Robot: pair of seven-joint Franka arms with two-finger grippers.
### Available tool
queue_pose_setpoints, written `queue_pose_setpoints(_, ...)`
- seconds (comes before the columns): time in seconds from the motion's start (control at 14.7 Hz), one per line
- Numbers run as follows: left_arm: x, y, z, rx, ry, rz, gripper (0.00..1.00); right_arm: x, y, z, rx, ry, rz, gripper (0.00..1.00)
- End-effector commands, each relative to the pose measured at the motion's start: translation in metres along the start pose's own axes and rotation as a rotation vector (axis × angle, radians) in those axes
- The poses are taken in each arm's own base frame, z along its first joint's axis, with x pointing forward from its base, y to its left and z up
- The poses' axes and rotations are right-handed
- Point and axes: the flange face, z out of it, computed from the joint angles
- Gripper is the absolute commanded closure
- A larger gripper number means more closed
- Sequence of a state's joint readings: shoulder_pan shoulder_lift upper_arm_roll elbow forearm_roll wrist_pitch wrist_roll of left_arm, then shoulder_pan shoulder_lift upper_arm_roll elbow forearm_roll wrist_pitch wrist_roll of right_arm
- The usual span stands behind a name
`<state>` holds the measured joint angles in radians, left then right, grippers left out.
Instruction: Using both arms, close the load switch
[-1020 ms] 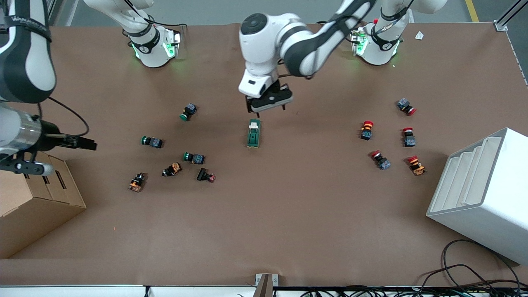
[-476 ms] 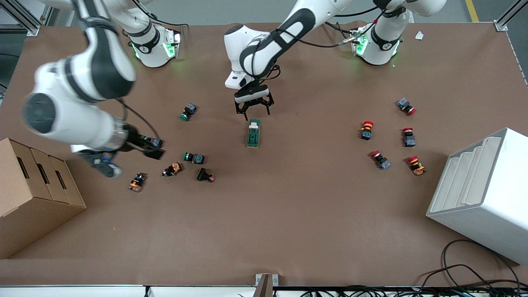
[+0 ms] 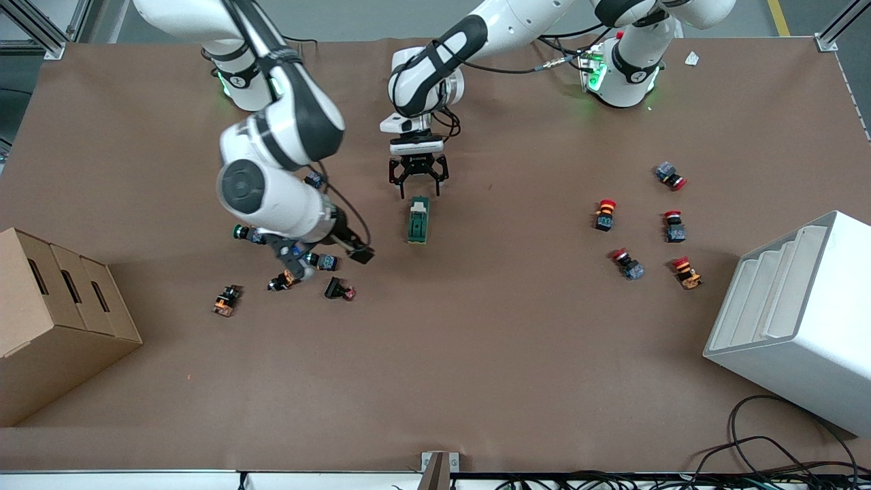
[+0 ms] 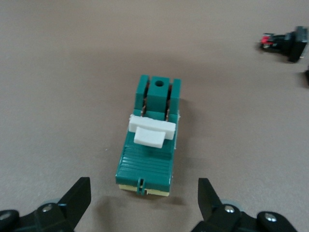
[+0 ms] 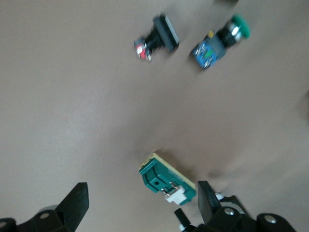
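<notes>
The load switch is a dark green block lying on the brown table, with its white lever at the end farther from the front camera. My left gripper is open and hangs low over the table just past that lever end. The left wrist view shows the switch and lever ahead of the open left gripper. My right gripper is open, over the table beside the switch toward the right arm's end. The right wrist view shows the switch near the open right gripper.
Green, orange and black pushbuttons lie under and around the right arm. Red-capped pushbuttons lie toward the left arm's end. A cardboard box and a white rack stand at the table's two ends.
My right arm has swung from over the cardboard box to beside the switch. My left gripper has come down over the table at the switch's lever end.
</notes>
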<state>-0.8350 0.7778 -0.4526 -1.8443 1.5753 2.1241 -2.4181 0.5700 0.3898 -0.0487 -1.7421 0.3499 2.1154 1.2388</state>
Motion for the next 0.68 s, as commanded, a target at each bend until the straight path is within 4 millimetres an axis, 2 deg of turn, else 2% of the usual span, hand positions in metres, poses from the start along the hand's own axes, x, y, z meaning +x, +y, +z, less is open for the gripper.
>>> queue_pose_setpoints(0.0,-0.006,-0.011,0.005,-0.067,0.064,0.030,0.02,-0.030,0.015,0.036,0.037,0.012,0.044,0.00)
queue_pose_setpoints(0.2,-0.011,-0.016,0.016,-0.098,0.107,0.070,0.02,-0.066,0.026,0.077,0.054,0.040,-0.009,0.00)
queue_pose_setpoints(0.48,-0.020,-0.022,0.025,-0.085,0.154,0.095,0.02,-0.091,0.049,0.120,0.110,0.070,-0.034,0.00)
queue_pose_setpoints(0.61,-0.025,-0.024,0.027,-0.079,0.154,0.089,0.01,-0.104,0.054,0.139,0.119,0.073,-0.042,0.00)
